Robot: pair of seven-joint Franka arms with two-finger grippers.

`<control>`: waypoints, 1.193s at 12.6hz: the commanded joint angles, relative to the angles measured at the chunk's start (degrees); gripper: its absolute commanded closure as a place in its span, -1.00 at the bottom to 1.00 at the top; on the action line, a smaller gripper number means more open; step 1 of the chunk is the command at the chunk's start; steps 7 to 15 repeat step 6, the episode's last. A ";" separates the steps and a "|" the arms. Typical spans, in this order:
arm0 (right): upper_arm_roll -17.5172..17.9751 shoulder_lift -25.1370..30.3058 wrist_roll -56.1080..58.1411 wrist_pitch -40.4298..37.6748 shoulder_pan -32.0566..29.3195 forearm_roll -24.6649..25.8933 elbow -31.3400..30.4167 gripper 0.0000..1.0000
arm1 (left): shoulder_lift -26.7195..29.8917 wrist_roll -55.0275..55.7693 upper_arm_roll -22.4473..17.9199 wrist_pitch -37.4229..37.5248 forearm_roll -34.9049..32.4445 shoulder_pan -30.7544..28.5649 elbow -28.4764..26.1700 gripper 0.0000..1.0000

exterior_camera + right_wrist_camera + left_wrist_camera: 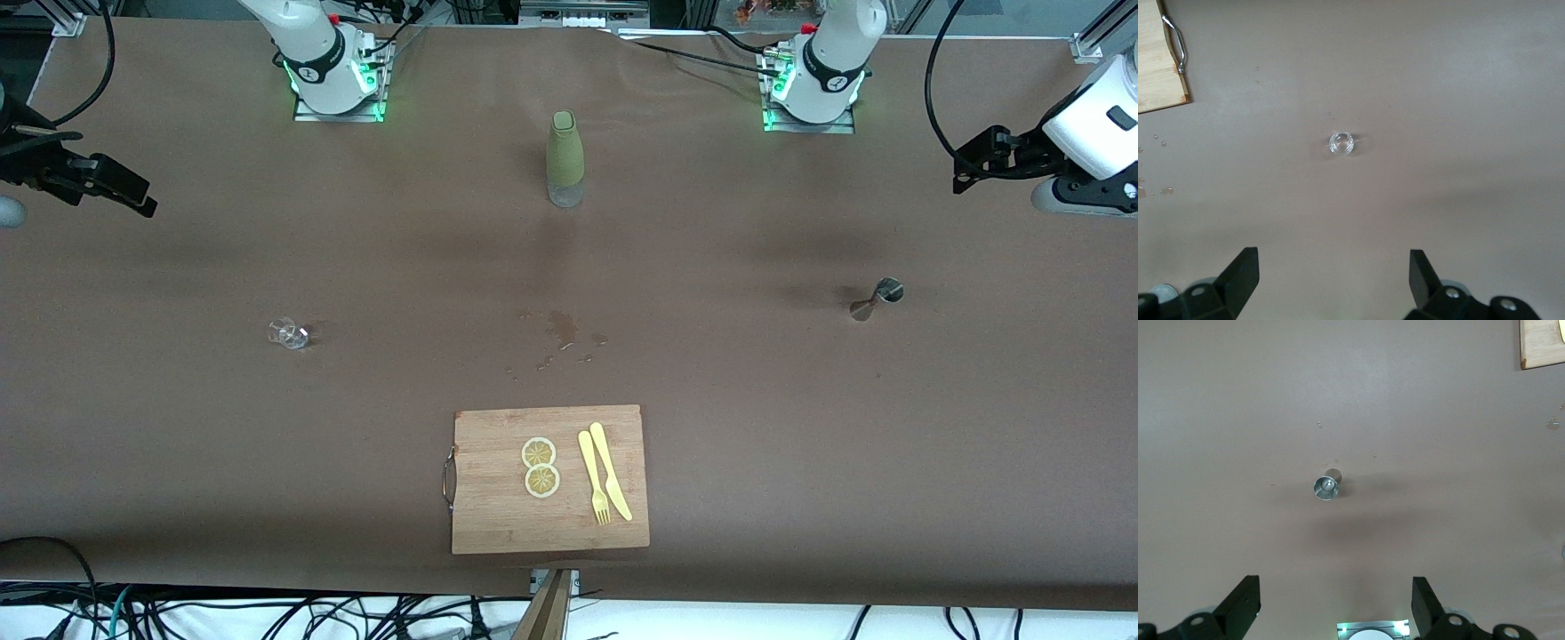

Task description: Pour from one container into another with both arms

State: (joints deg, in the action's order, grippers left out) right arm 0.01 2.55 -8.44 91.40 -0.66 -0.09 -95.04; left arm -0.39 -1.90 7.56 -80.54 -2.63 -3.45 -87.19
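Observation:
The tiny clear glass cup (287, 333) (1341, 143) stands on the brown table toward the right arm's end. The small steel jigger (876, 300) (1327, 485) stands toward the left arm's end. My right gripper (133, 196) (1332, 259) hangs high over the table's edge at its own end, open and empty. My left gripper (965, 173) (1335, 587) hangs high over its end, also open and empty. Each wrist view looks down on its container from well above, far from the fingertips.
A tall olive-green bottle (565, 160) stands mid-table between the arm bases. Spilled drops (562, 329) lie at the centre. A wooden cutting board (498, 520) (1541, 347) (1155, 67) with two lemon slices (540, 467), a yellow knife and a fork lies nearest the front camera.

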 commanded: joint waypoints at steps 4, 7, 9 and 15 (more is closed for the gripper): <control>0.25 -0.44 -0.17 -0.17 -0.13 0.09 1.08 -1.00 | 1.78 0.76 -0.18 -4.97 1.31 -0.77 -6.48 -1.00; 0.25 -0.44 -0.17 -0.08 -0.13 0.09 1.08 -1.00 | 3.90 0.76 -0.18 -6.73 1.31 -0.77 -9.56 -1.00; 0.25 -0.44 -0.17 -0.08 -0.13 0.09 1.08 -1.00 | 3.90 0.76 -0.18 -6.73 1.31 -0.77 -9.56 -1.00; 0.25 -0.44 -0.17 -0.08 -0.13 0.09 1.08 -1.00 | 3.90 0.76 -0.18 -6.73 1.31 -0.77 -9.56 -1.00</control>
